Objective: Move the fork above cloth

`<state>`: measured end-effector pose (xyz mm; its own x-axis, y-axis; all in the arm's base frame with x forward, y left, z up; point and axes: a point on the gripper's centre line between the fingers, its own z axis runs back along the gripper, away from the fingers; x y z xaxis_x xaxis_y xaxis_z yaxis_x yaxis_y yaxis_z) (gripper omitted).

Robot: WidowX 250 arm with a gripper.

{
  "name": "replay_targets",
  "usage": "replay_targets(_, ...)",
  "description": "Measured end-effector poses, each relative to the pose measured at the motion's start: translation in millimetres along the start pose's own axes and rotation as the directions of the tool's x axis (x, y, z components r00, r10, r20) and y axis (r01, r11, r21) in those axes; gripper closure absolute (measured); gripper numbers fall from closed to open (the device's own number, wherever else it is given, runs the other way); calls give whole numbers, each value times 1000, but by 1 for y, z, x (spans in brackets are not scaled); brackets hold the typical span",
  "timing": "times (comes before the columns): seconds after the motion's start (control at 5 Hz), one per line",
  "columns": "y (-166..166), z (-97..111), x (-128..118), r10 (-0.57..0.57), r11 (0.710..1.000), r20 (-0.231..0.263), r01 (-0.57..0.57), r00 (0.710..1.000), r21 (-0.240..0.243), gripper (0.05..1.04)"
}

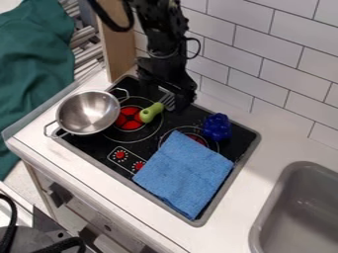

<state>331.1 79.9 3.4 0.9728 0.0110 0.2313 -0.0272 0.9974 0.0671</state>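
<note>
Gripper (173, 93) hangs low over the stove (113, 140), right at the metal end of the fork. Can't tell whether the jaws are wide or narrow, or if they have the fork. Fork (151, 112): green handle, on the far part of the stove, handle end at the red burner (129, 118), short of the cloth. Cloth (185, 173): blue, flat on the near part. Steel pan (88, 112) beside the fork, overhanging the stove edge. Dark blue toy (216, 127) just behind the cloth.

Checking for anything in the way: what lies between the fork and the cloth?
Only bare black stove lies between fork and cloth in the camera view.
</note>
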Motion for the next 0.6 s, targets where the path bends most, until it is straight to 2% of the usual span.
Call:
replay_targets(0.4, 28, -21, 5, -30, 999, -73, 32, 997, 20, 77)
replay_targets(0.6, 40, -27, 6, -48, 999, -132, 51, 990, 17, 77)
